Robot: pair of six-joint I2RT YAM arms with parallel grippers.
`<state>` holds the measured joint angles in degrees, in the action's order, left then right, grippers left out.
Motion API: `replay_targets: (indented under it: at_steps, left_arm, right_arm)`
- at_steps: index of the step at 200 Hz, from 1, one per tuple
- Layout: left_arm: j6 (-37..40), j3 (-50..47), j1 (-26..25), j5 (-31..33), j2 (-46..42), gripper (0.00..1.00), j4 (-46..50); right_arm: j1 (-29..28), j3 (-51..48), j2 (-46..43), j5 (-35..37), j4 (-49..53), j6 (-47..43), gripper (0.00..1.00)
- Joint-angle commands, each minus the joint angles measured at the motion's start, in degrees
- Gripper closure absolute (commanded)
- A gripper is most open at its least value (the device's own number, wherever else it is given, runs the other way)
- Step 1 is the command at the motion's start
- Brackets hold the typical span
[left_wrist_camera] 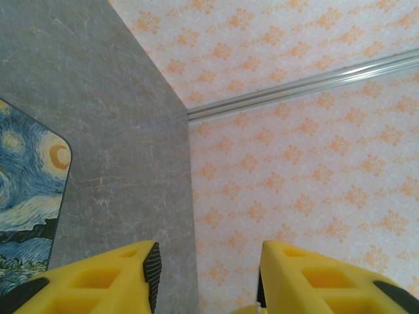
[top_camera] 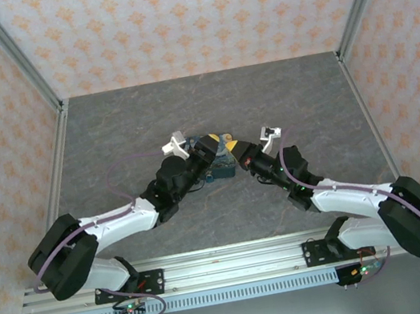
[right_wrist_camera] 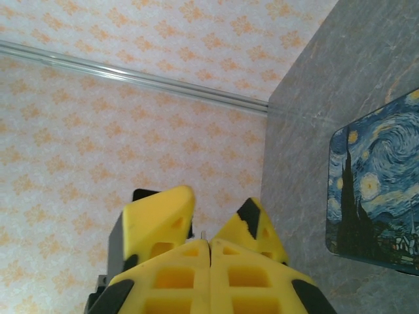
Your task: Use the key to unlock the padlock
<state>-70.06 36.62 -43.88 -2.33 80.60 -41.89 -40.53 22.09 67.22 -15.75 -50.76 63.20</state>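
From above, the starry-night print is largely covered by the two wrists that meet over it, and only a blue corner can be made out under and between the two sets of fingers. In the left wrist view the print is cut off by the frame edge, left of the left fingers (left_wrist_camera: pixel 150 268) and lying flat on the surface (left_wrist_camera: pixel 124 131). These fingers are seen spread apart, with nothing between them. The right fingers (right_wrist_camera: pixel 209 252) are seen pressed together. A thin sliver at their seam is too small to be identified, and a dark part (right_wrist_camera: pixel 139 196) behind them is mostly hidden. To their right the print is again cut off at the frame edge. The surface is grey and marbled. It is enclosed by a wall (top_camera: pixel 169 18) papered in an orange pattern, and a metal rail (left_wrist_camera: pixel 294 88) is seen at the wall corner.
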Motion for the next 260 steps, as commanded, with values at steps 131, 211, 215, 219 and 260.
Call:
replay_targets:
  at_steps: [131,211,215,219,260]
  left_arm:
    - [0.72,4.29,-0.18,-4.05,3.96,0.72,-2.23]
    - [0.37,4.25,-0.21,-4.18,4.66,1.00,-2.85]
    - [0.30,4.20,-0.24,-4.11,4.66,1.00,-2.85]
    - [0.23,4.15,-0.22,-4.05,4.66,1.00,-2.76]
    - [-1.80,2.11,-0.20,-0.82,3.97,1.00,-3.39]
  right_arm:
    - [0.46,1.47,0.30,-4.84,-0.74,-1.46,1.00]
    - [0.40,1.29,0.35,-4.73,-1.18,-1.15,1.00]
    - [0.41,1.33,0.28,-4.64,-1.16,-1.23,1.00]
    - [0.44,1.29,0.31,-4.45,-1.10,-1.10,1.00]
    - [0.54,0.90,0.28,-2.63,-1.21,-0.19,0.95]
